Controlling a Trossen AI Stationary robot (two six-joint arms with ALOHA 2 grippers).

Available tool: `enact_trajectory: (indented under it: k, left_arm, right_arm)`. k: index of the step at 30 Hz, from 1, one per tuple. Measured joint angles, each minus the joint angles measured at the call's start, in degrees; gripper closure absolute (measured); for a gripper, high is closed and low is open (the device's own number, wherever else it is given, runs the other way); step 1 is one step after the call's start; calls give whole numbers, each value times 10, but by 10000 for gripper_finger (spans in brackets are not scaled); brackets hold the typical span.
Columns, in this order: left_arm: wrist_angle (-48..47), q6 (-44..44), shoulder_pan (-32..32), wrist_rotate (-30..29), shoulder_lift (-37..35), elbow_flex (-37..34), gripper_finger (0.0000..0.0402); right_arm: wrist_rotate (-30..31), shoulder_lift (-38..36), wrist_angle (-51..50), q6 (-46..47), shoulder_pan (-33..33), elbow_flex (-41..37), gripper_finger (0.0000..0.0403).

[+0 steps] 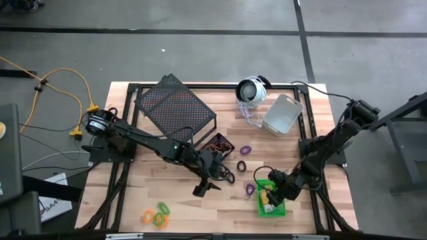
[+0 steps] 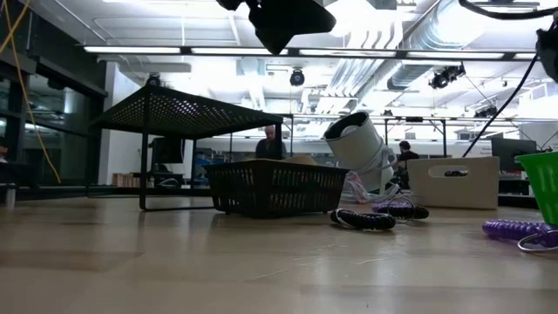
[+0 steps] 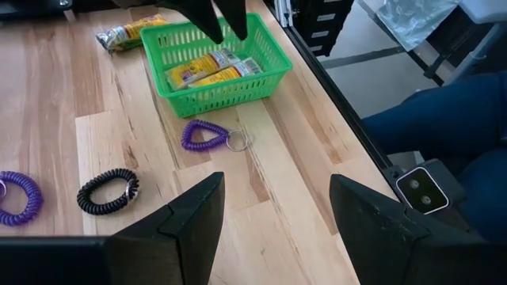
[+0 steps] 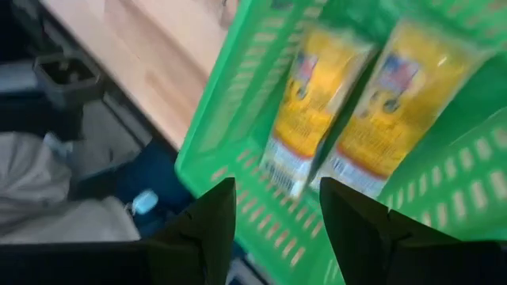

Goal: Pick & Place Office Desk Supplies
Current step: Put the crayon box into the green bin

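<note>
A green bin sits near the table's near right corner and holds yellow packets; it also shows as the green bin. Another yellow packet lies on the table beside it. My right gripper hovers open over the bin, fingers above the packets. My left gripper hangs open above the table's middle, touching nothing. Ahead of it lie a purple loop, a black loop and another purple loop. Orange and green loops lie near the near edge.
A black bin with items stands beside the large mesh rack. A grey bin and the white corded device stand at the far right. The two purple loops lie between the bins. People show in the room beyond.
</note>
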Motion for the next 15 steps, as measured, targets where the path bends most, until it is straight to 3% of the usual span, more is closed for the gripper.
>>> enact_trajectory:
  k: [7, 15]
  left_arm:
    - [17, 0, 0, 0, 0, 0, 179]
    - [38, 1, 0, 0, 0, 0, 179]
  right_arm:
    - [-29, -37, 3, -48, -39, 0, 231]
    - [-21, -75, -4, -159, -92, 0, 231]
